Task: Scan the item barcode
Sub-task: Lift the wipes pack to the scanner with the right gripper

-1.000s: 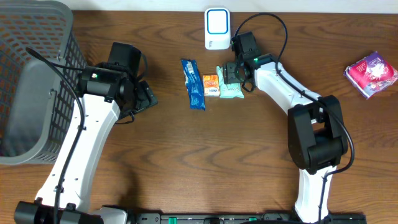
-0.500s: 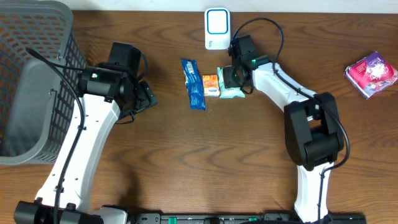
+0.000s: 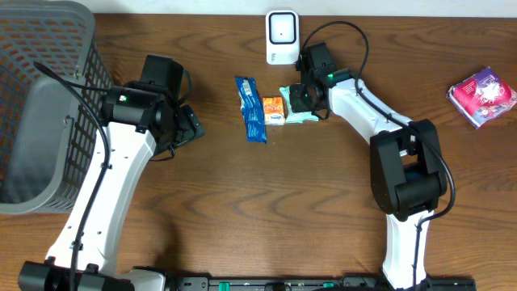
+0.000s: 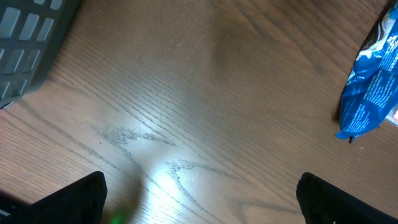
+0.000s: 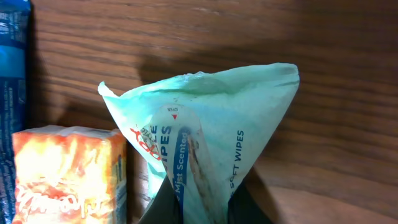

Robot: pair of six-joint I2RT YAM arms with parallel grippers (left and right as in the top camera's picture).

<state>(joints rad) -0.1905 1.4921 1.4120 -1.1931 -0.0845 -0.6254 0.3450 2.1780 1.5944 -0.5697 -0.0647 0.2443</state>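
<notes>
Your right fingers (image 5: 252, 211) are pinched shut on the green wipes pack (image 5: 205, 155), at 6 o'clock of the scanner (image 3: 282, 36). Left fingers (image 4: 68, 199) spread wide over the desk (image 4: 186, 93).

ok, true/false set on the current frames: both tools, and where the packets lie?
1. The right tool is shut on the wipes pack. True.
2. The left tool holds the blue wrapper. False: it is open over bare table, and the wrapper lies off to its side.
3. The orange packet lies between the blue wrapper and the wipes pack. True.
4. The pink packet is in the basket. False: it lies on the table at the far right, and the basket is at the left edge.
</notes>
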